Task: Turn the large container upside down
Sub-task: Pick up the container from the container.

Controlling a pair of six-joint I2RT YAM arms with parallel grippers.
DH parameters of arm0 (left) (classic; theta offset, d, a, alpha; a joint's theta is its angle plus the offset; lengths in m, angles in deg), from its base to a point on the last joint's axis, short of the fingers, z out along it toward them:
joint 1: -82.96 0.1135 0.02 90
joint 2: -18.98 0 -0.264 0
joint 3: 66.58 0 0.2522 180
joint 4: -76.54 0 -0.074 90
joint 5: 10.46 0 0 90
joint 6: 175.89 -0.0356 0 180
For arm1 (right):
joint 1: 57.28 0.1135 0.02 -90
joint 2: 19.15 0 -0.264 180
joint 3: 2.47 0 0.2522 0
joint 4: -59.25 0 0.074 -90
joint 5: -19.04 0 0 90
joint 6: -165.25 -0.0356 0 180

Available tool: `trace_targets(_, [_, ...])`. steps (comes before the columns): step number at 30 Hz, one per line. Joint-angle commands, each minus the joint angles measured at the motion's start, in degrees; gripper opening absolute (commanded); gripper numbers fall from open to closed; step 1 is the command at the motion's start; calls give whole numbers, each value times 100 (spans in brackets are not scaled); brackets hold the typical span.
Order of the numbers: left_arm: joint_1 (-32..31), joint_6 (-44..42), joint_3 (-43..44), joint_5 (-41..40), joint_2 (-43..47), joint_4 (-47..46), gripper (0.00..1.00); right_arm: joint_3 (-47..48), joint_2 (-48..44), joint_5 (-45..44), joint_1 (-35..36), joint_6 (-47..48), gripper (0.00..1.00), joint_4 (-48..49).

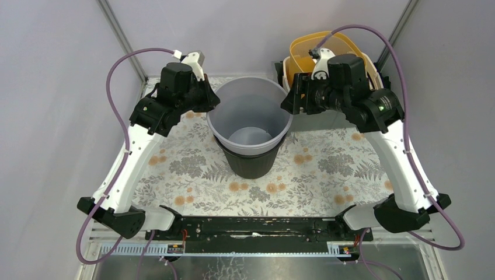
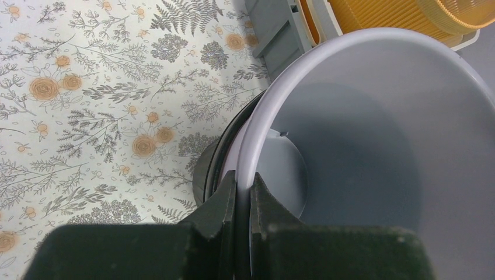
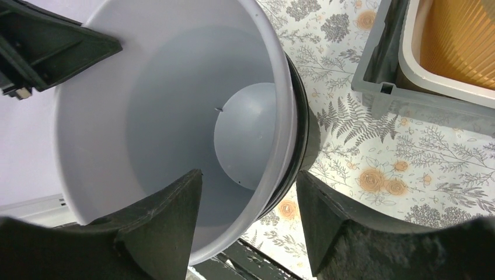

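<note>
Might lose the large container (image 1: pixel 248 105) mid-flip: its rim pinched by left end effector (image 2: pixel 243 178) only (right end effector (image 3: pixel 248 178) open, astride).

Nothing readable is showing in any view. No text, label, brand, number or sign is appearing on the grey bucket (image 1: pixel 230 114). The flowered tablecloth (image 1: pixel 327 169) under the bucket is carrying only its plant print, and the orange basket (image 1: pixel 300 49) behind the bucket is showing no writing either.
</note>
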Motion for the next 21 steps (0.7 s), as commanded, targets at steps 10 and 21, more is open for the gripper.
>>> trace_targets(10, [-46, 138, 433, 498, 5, -1060, 0, -235, -437, 1226, 104, 290, 67, 1008])
trace_targets(21, [-36, -89, 572, 703, -580, -1293, 2, 1257, 687, 1451, 1054, 1162, 66, 344])
